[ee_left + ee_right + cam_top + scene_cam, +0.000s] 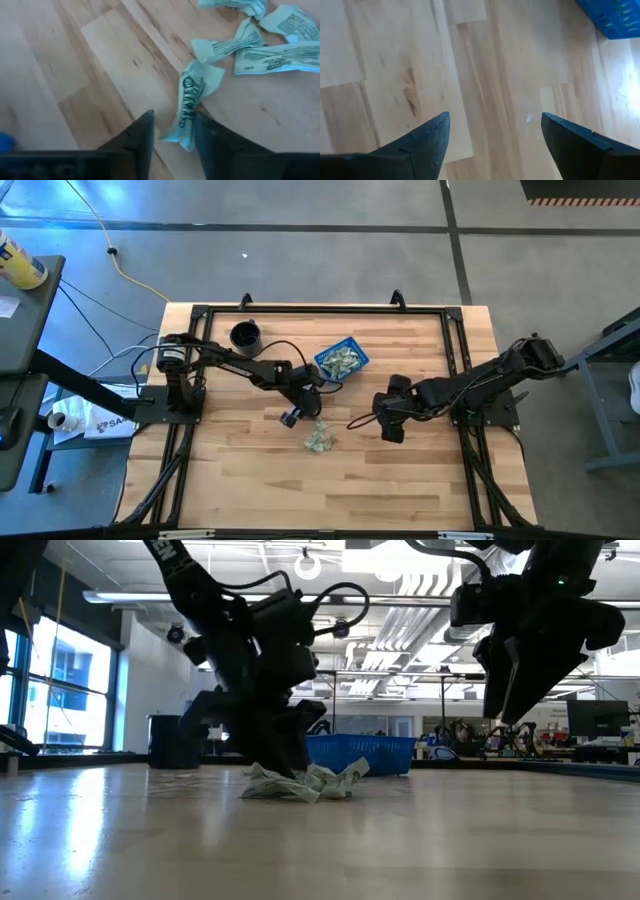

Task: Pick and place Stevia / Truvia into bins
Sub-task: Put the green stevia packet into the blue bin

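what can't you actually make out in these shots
- How many packets lie in the blue basket: too small in the high view; in the low view its wall hides them.
- Whether the left gripper has closed on the packet between its fingers: the left wrist view shows them beside it, contact unclear.
- Loose pile count: too small from above, overlapping in the low view.
- Black cup contents: too dark.

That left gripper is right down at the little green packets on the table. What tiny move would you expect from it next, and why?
Probably closing fully on the packet, then lifting. In the left wrist view that packet's end lies between the left gripper's fingers, which are not yet pinched on it. The blue basket already holding packets sits nearby, a short carry away. The right gripper hangs open over bare wood.
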Available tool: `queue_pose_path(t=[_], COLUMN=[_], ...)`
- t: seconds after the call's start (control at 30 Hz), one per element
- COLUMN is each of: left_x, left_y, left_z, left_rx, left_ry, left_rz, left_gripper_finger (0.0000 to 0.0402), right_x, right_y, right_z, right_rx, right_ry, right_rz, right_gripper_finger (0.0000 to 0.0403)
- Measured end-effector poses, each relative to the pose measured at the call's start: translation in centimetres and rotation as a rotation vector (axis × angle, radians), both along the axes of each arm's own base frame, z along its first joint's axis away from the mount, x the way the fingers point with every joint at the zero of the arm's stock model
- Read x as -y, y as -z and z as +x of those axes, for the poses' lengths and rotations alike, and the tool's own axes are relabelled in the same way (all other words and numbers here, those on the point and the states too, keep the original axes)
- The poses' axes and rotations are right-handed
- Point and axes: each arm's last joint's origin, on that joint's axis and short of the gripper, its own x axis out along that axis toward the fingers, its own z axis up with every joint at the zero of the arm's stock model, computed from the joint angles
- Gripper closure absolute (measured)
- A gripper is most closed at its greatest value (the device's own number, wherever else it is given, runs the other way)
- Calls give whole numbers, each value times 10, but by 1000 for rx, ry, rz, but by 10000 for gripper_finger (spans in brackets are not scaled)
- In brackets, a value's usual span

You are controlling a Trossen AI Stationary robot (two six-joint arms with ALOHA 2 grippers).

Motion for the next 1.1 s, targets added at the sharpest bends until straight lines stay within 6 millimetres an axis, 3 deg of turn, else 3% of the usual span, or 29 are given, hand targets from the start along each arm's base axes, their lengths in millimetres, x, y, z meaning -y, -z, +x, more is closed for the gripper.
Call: queue_pose_path(t=[0.2,0.23,0.37,0.47,0.57,0.7,0.77,0.87,0.97,1.1], left_x=[0,-1,-6,-19,-40,-76,-92,-102,-98,-88], left_y=[-3,-5,-18,-47,-82,-103,-100,-75,-75,-81], left_z=[-4,-5,-11,-11,-9,1,11,14,21,22], left_rx=[-51,-62,-73,-31,86,262,307,181,166,97], left_ry=[-86,-122,-304,-427,-555,-640,-632,-612,-600,-654], left_rz=[-11,-3,69,149,193,168,142,59,-2,80], left_gripper_finger=[355,361,361,356,358,357,343,293,233,168], right_x=[5,6,8,9,11,11,11,11,11,10], right_y=[1,1,2,2,2,2,1,1,1,1], right_z=[-3,-4,-6,-8,-10,-10,-10,-10,-9,-5], right_rx=[-32,-39,-54,-59,-62,-52,-49,-44,-38,5], right_ry=[55,68,123,157,183,192,194,208,224,225], right_rz=[1,0,-28,-59,-85,-113,-119,-114,-100,-77], right_gripper_finger=[100,100,100,100,100,100,100,100,100,100])
